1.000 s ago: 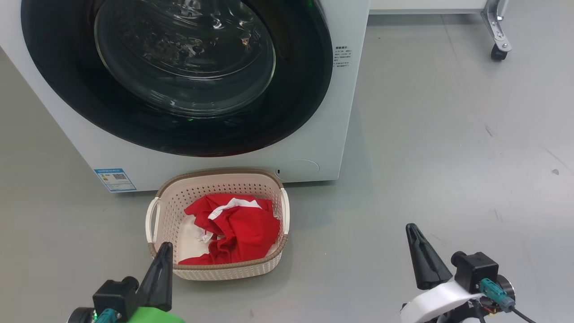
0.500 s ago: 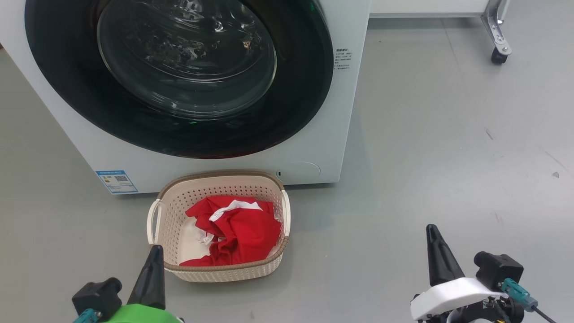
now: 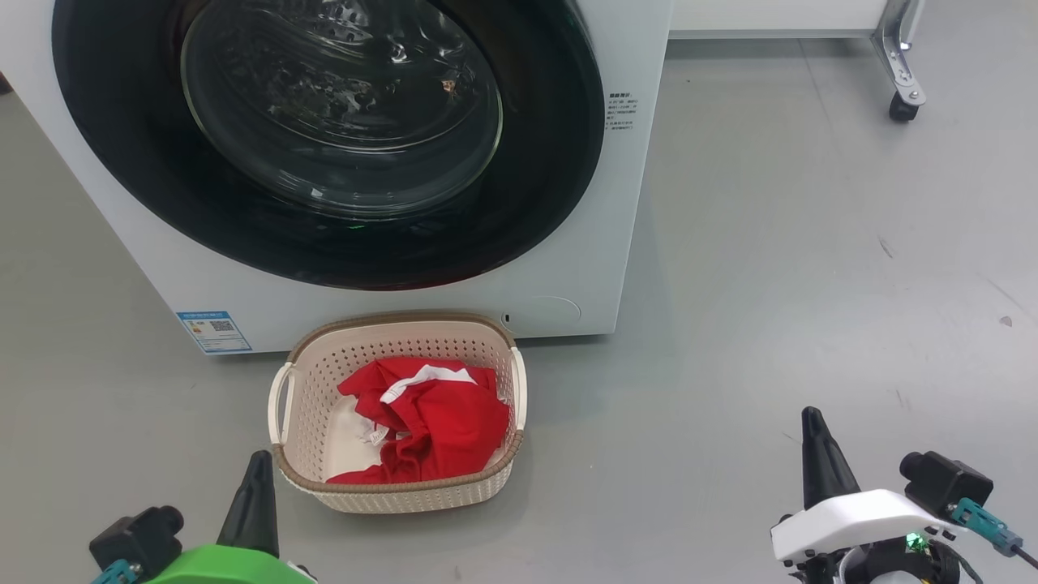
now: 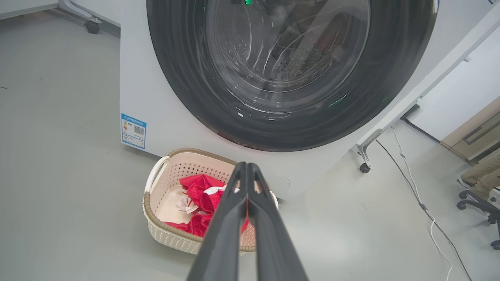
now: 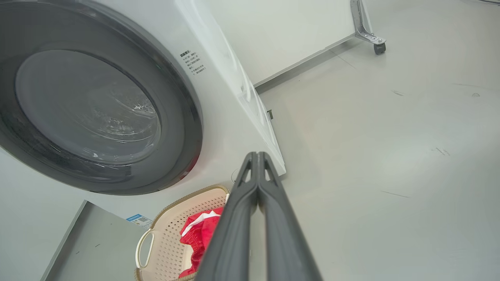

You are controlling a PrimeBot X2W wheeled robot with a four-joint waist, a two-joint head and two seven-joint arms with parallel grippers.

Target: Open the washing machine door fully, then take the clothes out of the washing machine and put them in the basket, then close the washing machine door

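The white washing machine [image 3: 568, 268] [image 4: 156, 113] [image 5: 218, 128] stands ahead on the grey floor. Its round door [image 3: 324, 138] [image 4: 289, 70] [image 5: 90, 109], black-rimmed with a glass bowl, lies shut flat against the front. In front of it sits the cream basket [image 3: 397, 495] [image 4: 160, 230] [image 5: 172, 230], and the red clothes [image 3: 438, 418] [image 4: 201, 187] [image 5: 195, 234] lie inside it. My left gripper [image 3: 259, 458] [image 4: 247, 166] is shut and empty at the basket's near-left corner. Well to the basket's right, over bare floor, my right gripper [image 3: 811, 415] [image 5: 258, 155] is shut and empty.
A wheeled metal frame leg [image 3: 900, 81] [image 5: 371, 37] stands at the back right. In the left wrist view a caster [image 4: 364, 168], floor cables [image 4: 414, 187] and an office chair base [image 4: 480, 203] lie to the machine's side. Grey floor spreads to the right.
Both grippers have stayed at about the same height and moved apart in the head view. The left one has slid left, the right one right. The camera has tilted slightly. Basket and clothes are unmoved.
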